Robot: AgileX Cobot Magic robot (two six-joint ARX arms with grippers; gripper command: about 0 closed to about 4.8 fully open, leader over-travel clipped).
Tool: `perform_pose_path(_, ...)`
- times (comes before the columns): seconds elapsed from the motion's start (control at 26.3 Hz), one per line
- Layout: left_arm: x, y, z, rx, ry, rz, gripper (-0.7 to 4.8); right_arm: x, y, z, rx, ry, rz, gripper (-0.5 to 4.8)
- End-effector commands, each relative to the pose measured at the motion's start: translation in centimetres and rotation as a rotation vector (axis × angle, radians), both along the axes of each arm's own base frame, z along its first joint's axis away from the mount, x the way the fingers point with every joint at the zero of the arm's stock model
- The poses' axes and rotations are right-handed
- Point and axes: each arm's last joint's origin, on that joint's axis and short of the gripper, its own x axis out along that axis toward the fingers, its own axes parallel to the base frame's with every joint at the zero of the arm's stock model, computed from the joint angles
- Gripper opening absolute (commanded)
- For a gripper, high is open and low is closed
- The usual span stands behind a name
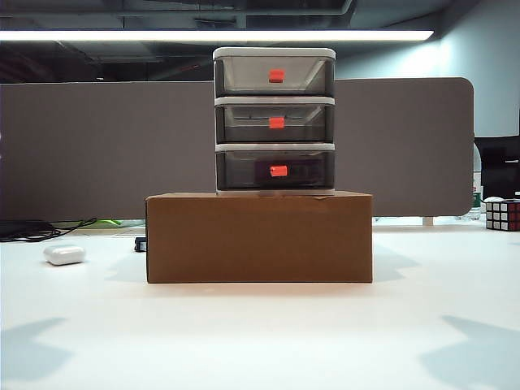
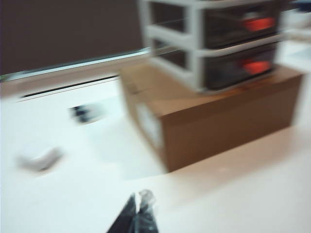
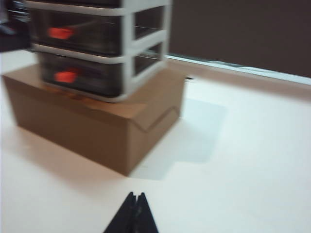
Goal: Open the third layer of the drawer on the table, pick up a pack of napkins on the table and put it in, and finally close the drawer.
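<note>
Smoky grey plastic marks the drawer (image 1: 275, 120), a three-tier unit in a white frame that stands upright on a brown cardboard box (image 1: 259, 237) at the middle of the table (image 1: 260, 341). The third layer (image 1: 275, 170), its lowest drawer, sits flush and shut, and through its front we see a dark purplish shape behind the red-orange handle (image 1: 279, 171), which we judge may be the pack of napkins, though we cannot be sure; no pack lies in the open anywhere on the table. From that we judge the task to be at or near its end. Both arms are outside the exterior view, where only their shadows fall on the near corners of the table. In its wrist view we find the left gripper (image 2: 137, 213) with fingers pressed together and empty, above bare table on the left of the box, well apart from it; the right gripper (image 3: 134, 213) is likewise closed on nothing, on the right side. Off to the left rest a small white rounded case (image 1: 64, 254) and a small dark object (image 1: 140, 243) beside the box; a puzzle cube (image 1: 503, 214) stands far right. Risk remains: the unit merely rests on the box, so any stray push could slide or topple it.
</note>
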Motion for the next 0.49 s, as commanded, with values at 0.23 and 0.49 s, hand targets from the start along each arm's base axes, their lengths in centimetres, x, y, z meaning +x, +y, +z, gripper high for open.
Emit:
perform_pose_path(0.23, 1.3, 3.0, 0.2, 0.008, -0.012, 0.110, -0.05, 0.3, -1.0, -0.1, -0.027, -0.015, -0.137, -0.06)
perform_pose_path(0.49, 1.4, 4.8, 0.6, -0.064, -0.027, 0.170, -0.05, 0.5, -1.8, 0.1, -0.026, -0.038, -0.181, -0.06)
